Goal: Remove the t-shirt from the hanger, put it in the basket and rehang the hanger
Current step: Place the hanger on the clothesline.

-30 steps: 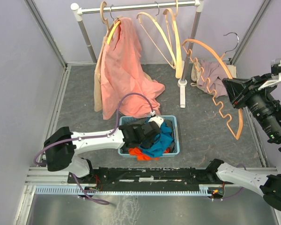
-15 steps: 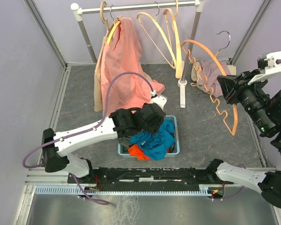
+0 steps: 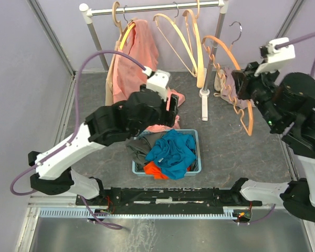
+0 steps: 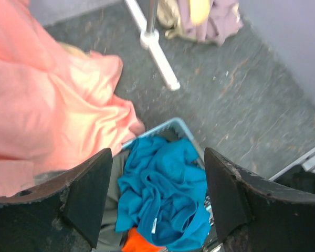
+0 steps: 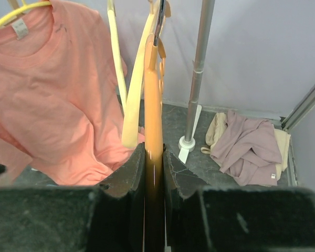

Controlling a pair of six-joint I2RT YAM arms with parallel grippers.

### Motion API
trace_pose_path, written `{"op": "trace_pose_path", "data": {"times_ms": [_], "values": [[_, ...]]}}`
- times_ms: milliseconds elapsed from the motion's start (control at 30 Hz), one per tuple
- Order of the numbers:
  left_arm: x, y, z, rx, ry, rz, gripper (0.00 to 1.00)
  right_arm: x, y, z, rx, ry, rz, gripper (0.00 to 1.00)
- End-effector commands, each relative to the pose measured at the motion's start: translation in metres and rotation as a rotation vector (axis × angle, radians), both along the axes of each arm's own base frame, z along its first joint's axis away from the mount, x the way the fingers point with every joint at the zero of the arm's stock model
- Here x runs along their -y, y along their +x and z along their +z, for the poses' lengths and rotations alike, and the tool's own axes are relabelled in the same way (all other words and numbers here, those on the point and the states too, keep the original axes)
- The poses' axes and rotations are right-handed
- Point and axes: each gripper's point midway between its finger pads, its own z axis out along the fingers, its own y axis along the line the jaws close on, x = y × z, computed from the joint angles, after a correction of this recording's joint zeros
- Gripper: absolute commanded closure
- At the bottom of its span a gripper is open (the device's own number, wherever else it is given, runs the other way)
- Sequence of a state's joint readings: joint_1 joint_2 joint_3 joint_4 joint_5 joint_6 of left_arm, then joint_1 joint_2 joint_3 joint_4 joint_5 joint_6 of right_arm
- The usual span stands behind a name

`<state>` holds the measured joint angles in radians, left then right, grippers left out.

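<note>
So the pink t-shirt [image 3: 132,60] is on its yellow hanger [image 3: 126,34] at the far-left end of the rail [image 3: 157,8]. It drapes straight down, with the hem bunched on the tabletop [image 3: 226,152]. The left claw [image 4: 158,197] is spread wide with nothing in it, up over the basket [image 3: 200,152] of clothes. The shirt sits just to its far-left, so that arm is way nearer. The right claw [image 5: 153,168] is pinched on a bare orange hanger [image 5: 153,105] over on the right, well apart from the shirt. My guess is lefty goes in from the near side.
</note>
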<state>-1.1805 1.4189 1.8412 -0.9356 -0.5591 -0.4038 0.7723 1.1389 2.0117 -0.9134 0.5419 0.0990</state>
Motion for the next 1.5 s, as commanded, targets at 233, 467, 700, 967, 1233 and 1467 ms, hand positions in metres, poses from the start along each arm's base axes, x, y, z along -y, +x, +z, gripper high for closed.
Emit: {"op": "trace_pose_path", "data": {"times_ms": [233,467,700,967,1233,1467], "values": [[-0.031,0.002,0.12,0.249,-0.249,0.027,0.12,-0.026,0.063,0.027,0.106,-0.027,-0.12,0.99],[-0.065,0.0,0.156,0.376,-0.392,0.089,0.05,-0.033,0.113,0.03,0.116,0.005,-0.152,0.99],[-0.082,-0.001,0.162,0.396,-0.388,0.12,0.04,-0.036,0.157,0.033,0.136,0.033,-0.131,0.99],[-0.11,0.002,0.158,0.425,-0.406,0.222,0.03,-0.037,0.191,0.031,0.138,0.025,-0.135,0.99],[-0.135,0.003,0.174,0.47,-0.416,0.303,0.02,-0.036,0.216,0.006,0.088,0.044,-0.13,0.99],[-0.154,0.008,0.187,0.505,-0.374,0.397,0.01,-0.035,0.219,-0.02,0.021,0.062,-0.118,0.93]]}}
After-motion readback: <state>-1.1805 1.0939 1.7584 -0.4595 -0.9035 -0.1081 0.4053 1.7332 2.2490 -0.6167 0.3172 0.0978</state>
